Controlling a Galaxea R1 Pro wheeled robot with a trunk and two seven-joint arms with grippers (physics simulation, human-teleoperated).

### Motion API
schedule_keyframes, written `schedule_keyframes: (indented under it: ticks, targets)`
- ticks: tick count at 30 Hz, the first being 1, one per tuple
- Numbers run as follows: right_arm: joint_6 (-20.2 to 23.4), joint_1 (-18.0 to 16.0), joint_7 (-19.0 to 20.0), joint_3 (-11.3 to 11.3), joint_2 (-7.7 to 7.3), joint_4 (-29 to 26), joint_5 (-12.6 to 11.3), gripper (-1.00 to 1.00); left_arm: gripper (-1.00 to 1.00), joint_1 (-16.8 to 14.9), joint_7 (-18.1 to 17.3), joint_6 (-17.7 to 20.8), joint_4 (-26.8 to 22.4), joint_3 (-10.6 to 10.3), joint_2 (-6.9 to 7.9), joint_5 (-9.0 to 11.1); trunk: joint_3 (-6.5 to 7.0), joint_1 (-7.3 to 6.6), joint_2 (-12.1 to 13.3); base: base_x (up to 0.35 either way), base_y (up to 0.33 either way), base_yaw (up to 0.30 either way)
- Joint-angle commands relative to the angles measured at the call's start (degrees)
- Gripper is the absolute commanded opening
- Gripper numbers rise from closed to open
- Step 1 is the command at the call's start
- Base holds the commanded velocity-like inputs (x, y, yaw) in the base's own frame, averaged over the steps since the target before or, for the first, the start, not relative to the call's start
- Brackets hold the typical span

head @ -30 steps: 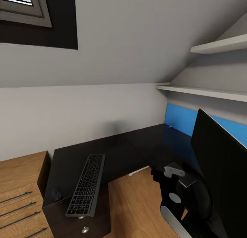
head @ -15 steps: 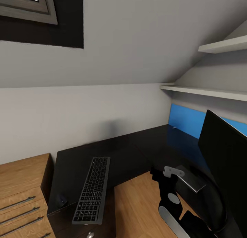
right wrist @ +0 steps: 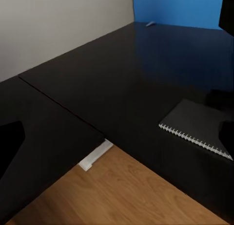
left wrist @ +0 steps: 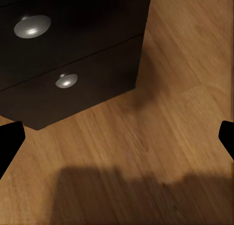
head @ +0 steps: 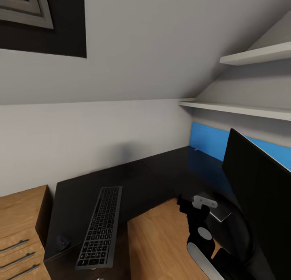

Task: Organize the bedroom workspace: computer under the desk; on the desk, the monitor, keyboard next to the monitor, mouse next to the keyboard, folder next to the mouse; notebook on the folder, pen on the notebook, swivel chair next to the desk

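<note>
Since half a second ago my head has swung, so the whole scene sits shifted left in the head view; the things on the desk keep their places relative to each other. From the head, the black L-shaped desk runs along the grey wall and turns toward the right under two pale shelves. The keyboard lies lengthwise on the desk's near left wing, and the mouse sits just beside it on its left, close to the near edge. The monitor stands edge-on at the right, its dark screen rising in front of a blue panel at the wall. A light wooden chest with bar handles stands just left of the desk. My right arm reaches up at the lower right.

Through my left wrist, I look down at the wooden floor beside the desk's black drawer unit with its round silver knobs. My left fingertips show at the two sides of the view, spread wide apart with nothing between them.

Through my right wrist, the glossy desk top stretches to the blue panel. The notebook, dark and spiral-bound, lies flat on the desk by the monitor's foot. A small pale sliver, possibly the pen, lies far off at the panel. Of my right fingers I see dark tips at the frame's sides; they stand apart and empty.
</note>
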Motion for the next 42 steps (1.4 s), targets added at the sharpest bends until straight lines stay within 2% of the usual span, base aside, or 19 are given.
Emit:
schedule_keyframes:
  ticks: [1, 13, 14, 16, 17, 21, 27, 28, 37, 42]
  targets:
    - [0.5, -0.1, -0.4, 0.1, -0.05, -0.1, -0.1, 1.0, 1.0, -0.1, 0.4, -0.3, 0.0, -0.4, 0.06, 0.6, -0.04, 0.0, -0.1, 0.0, 0.0, -0.19]
    - [0.5, -0.1, 0.1, -0.1, 0.0, 0.1, -0.1, 1.0, 1.0, -0.1, 0.4, -0.3, 0.0, -0.4, 0.02, 0.6, 0.06, 0.0, -0.1, 0.0, 0.0, -0.047]
    - [-2.0, -0.1, 1.0, -0.4, -0.18, 4.7, 2.1, 1.0, 1.0, -0.1, 0.4, -0.3, 0.0, -0.4, 0.02, 0.6, 0.06, 0.0, -0.1, 0.0, 0.0, 0.0]
    - [-3.3, -0.1, 1.7, -0.5, -0.17, 6.9, 3.9, 1.0, 1.0, -0.1, 0.4, -0.3, 0.0, -0.4, 0.01, 0.6, 0.06, 0.0, -0.1, 0.0, 0.0, 0.0]
    - [-6.0, -0.2, 3.5, -1.3, -0.1, 11.4, 7.5, 1.0, 1.0, -0.1, 0.4, -0.3, 0.0, -0.4, 0.0, 0.6, 0.06, 0.0, -0.1, 0.0, 0.0, 0.0]
    - [-9.1, -0.4, 5.8, -3.5, -0.01, 15.6, 9.6, 1.0, 1.0, -0.1, 0.4, -0.3, 0.0, -0.4, 0.0, 0.6, 0.06, 0.0, -0.1, 0.0, 0.0, 0.0]
    - [-12.2, -0.7, 9.4, -6.4, 0.06, 21.6, 10.3, 1.0, 1.0, -0.1, 0.4, -0.3, 0.0, -0.5, 0.0, 0.6, 0.06, 0.0, -0.1, 0.0, 0.0, 0.0]
    - [-12.6, -1.1, 10.6, -7.5, 0.08, 23.9, 10.4, 1.0, 1.0, -0.1, 0.4, -0.3, 0.0, -0.5, 0.0, 0.6, 0.06, 0.0, -0.1, 0.0, 0.0, 0.0]
    - [-13.4, -4.5, 16.3, -12.0, 0.12, 32.8, 10.3, 1.0, 1.0, -0.1, 0.4, -0.3, 1.4, -0.6, 0.0, 0.6, 0.06, 0.0, -0.1, 0.0, 0.0, 0.0]
    - [-13.5, -5.8, 18.8, -13.5, 0.16, 36.0, 10.2, 1.0, 1.0, -0.1, 0.4, -0.4, 2.4, -0.7, -0.06, 0.5, 0.06, 0.0, -0.1, 0.0, 0.0, 0.0]
